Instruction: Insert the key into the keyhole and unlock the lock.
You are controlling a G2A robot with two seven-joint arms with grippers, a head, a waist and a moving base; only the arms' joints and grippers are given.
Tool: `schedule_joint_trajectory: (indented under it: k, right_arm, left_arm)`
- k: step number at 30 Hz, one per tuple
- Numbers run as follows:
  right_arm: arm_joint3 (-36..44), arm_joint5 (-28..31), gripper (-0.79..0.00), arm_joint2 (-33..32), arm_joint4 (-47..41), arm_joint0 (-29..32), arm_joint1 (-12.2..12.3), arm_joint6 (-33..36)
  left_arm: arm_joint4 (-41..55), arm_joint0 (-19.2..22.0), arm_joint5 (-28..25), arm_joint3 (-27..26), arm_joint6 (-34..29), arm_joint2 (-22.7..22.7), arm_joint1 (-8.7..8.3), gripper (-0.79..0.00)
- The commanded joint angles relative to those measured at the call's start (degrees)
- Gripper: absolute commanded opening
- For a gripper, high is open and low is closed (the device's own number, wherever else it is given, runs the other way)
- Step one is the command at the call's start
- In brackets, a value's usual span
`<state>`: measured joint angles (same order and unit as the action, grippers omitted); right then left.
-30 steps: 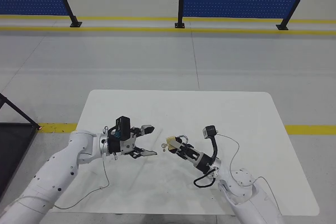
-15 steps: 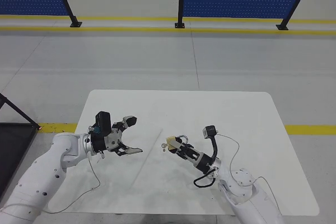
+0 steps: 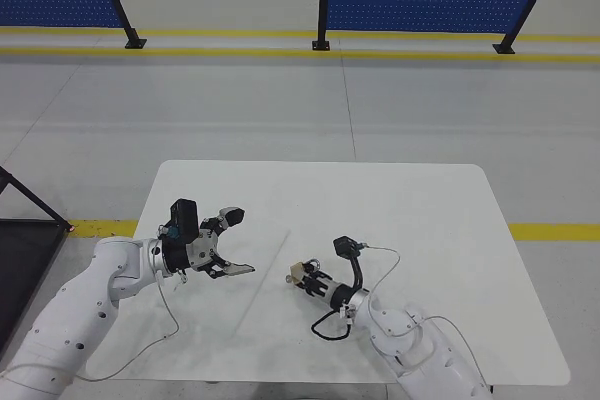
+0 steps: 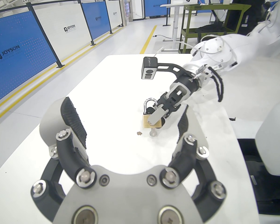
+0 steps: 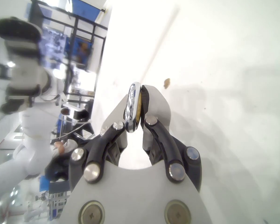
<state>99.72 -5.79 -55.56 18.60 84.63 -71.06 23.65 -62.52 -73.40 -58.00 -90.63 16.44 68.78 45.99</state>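
A brass padlock point(image 4: 151, 120) with a silver shackle point(image 4: 150, 103) is held just above the white table point(image 3: 430, 200), with my right gripper point(image 4: 159, 115) shut on its body. A silver key point(image 4: 153, 133) sticks out of the lock's underside, close to the tabletop. In the right wrist view the lock's body sits squeezed between the right gripper's fingers point(image 5: 154, 103). In the top view the lock point(image 3: 296, 270) is near the table's middle front. My left gripper point(image 3: 242, 241) hovers open and empty a short way left of the lock, its pads point(image 4: 72, 122) facing it.
A small brown crumb point(image 4: 138, 133) lies on the table beside the key. A black rack point(image 3: 0, 230) stands off the table's left side. Bare tabletop stretches behind the lock and to its right.
The left gripper drew back to the left, away from the lock and key. The right arm then shifted the lock slightly left and toward the front edge.
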Motion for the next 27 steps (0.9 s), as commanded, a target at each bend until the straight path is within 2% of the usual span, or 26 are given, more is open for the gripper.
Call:
schedule_joint_trajectory:
  k: [1, 20, 21, 22, 23, 24, 26, 27]
  right_arm:
    - [0.46, -0.98, -0.785, 0.31, 1.12, 0.11, 0.0, -0.06]
    - [4.68, -11.58, -0.785, 1.18, 10.62, 1.5, 0.38, 2.2]
    - [4.77, -11.8, -0.76, 1.27, 11.06, 1.44, 0.36, 2.13]
    - [4.91, -11.44, -0.69, 1.44, 11.35, 1.44, 0.36, 2.05]
    - [5.05, -11.06, -0.551, 1.38, 11.34, 1.58, 0.35, 1.6]
    - [5.02, -10.92, -0.483, 1.33, 12.07, 1.69, 0.39, 1.24]
    - [5.41, -11.08, 0.0, 1.43, 14.03, 1.96, 0.51, 0.93]
    - [5.69, -11.22, 0.0, 1.44, 15.39, 2.11, 0.58, 0.58]
  left_arm:
    - [0.0, 0.0, 0.0, 0.0, 0.0, 0.0, 0.0, 0.0]
    - [0.0, 0.0, 0.0, 0.0, 0.0, 0.0, 0.0, 0.0]
    - [0.0, 0.0, 0.0, 0.0, 0.0, 0.0, 0.0, 0.0]
    - [0.0, 0.0, 0.0, 0.0, 0.0, 0.0, 0.0, 0.0]
    - [0.0, 0.0, 0.0, 0.0, 0.0, 0.0, 0.0, 0.0]
    - [0.0, 0.0, 0.0, 0.0, 0.0, 0.0, 0.0, 0.0]
    - [0.0, 0.0, 0.0, 0.0, 0.0, 0.0, 0.0, 0.0]
    - [0.0, 0.0, 0.0, 0.0, 0.0, 0.0, 0.0, 0.0]
